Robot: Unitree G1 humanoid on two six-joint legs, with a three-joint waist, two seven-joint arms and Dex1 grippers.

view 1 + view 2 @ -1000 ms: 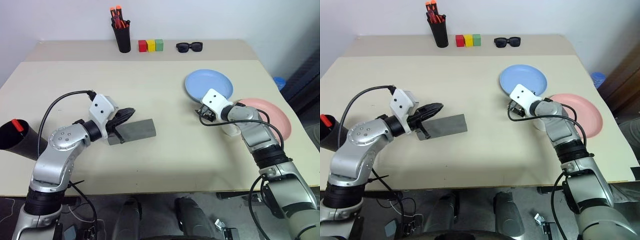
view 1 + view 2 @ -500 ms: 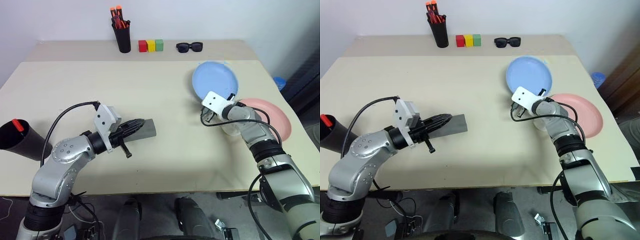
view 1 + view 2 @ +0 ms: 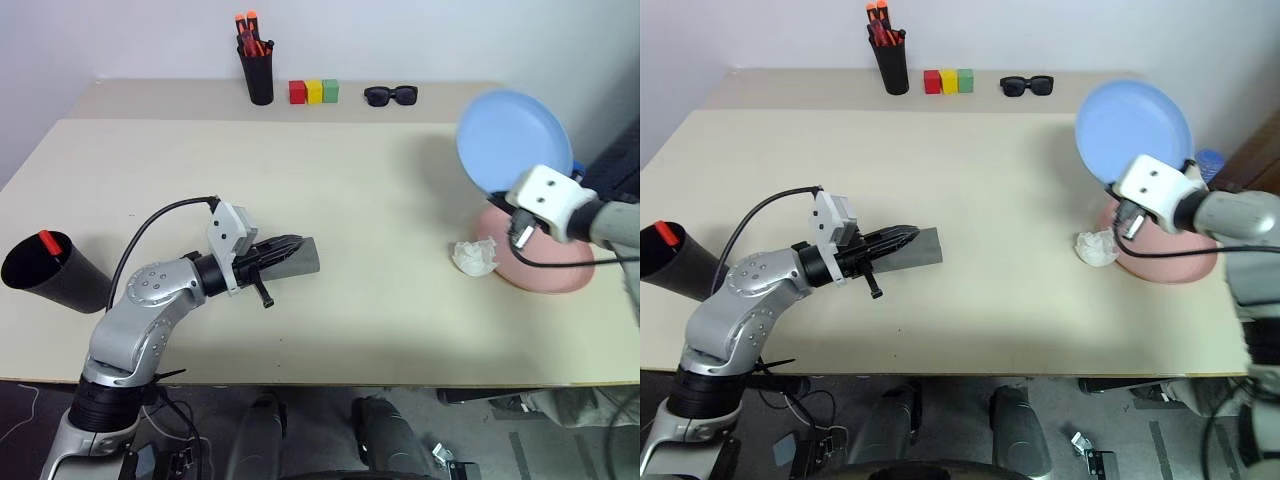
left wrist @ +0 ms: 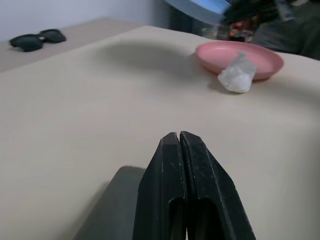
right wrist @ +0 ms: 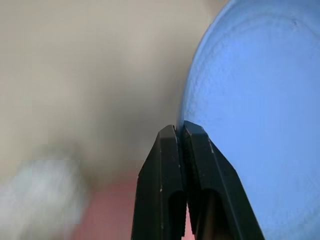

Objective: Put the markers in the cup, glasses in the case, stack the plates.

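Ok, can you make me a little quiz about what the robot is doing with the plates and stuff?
1. Which plate does the right gripper hold up in the air: the blue plate or the pink plate?
2. True or false: the left gripper has its jaws wide open over the grey case.
3. What sticks out of the black cup near the table's left edge?

Key:
1. The blue plate, pinched at its rim above the pink one.
2. False; they are shut.
3. A red marker cap.
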